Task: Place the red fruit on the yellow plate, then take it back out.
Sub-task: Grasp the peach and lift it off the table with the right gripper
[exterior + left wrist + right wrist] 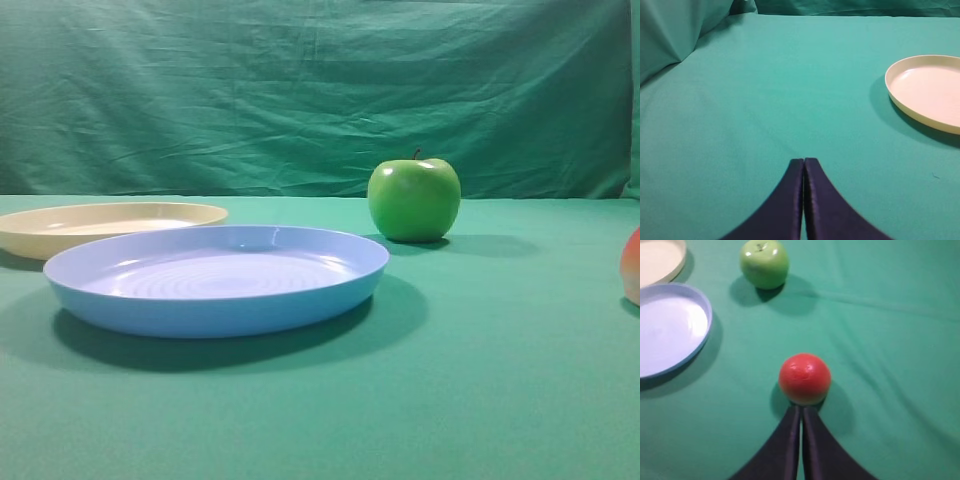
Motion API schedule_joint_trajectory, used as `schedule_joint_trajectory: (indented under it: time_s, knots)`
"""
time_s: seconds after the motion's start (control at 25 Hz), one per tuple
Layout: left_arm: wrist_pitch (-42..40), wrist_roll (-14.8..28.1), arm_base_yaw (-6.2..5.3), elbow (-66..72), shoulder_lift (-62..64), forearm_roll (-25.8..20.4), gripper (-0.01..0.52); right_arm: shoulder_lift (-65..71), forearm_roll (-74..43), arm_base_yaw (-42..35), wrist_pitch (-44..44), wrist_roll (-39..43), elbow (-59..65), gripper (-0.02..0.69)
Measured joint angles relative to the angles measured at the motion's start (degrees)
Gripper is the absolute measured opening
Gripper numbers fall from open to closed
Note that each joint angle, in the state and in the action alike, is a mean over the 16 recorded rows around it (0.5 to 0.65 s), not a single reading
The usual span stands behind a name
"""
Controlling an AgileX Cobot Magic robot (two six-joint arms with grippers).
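The red fruit lies on the green cloth just beyond my right gripper, whose dark fingers are shut with nothing between them. In the exterior view only a sliver of the red fruit shows at the right edge. The yellow plate sits at the far left, behind the blue plate, and holds nothing. In the left wrist view the yellow plate is off to the right, and my left gripper is shut over bare cloth. Neither gripper shows in the exterior view.
A large light blue plate stands in the middle-left foreground. A glossy green apple sits behind it to the right. Green cloth covers the table and hangs as a backdrop.
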Motion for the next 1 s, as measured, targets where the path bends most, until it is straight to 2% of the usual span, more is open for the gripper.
schedule_joint_trajectory:
  time_s: [0.24, 0.4, 0.52, 0.84, 1.0]
  knots:
    - [0.0, 0.0, 0.0, 0.0, 0.0, 0.0, 0.0, 7.4, 3.7, 2.1, 2.4, -8.9, -1.3, 0.009]
    - [0.0, 0.0, 0.0, 0.0, 0.0, 0.0, 0.0, 13.3, 4.6, 3.2, 1.5, -12.8, -1.8, 0.069]
    - [0.0, 0.0, 0.0, 0.0, 0.0, 0.0, 0.0, 17.7, 4.8, 3.9, -0.2, -15.1, -1.8, 0.163]
    - [0.0, 0.0, 0.0, 0.0, 0.0, 0.0, 0.0, 28.1, 5.7, 4.9, -6.5, -18.9, -1.8, 0.481]
    - [0.0, 0.0, 0.0, 0.0, 0.0, 0.0, 0.0, 32.9, 6.2, 5.0, -10.1, -19.4, -1.9, 0.597]
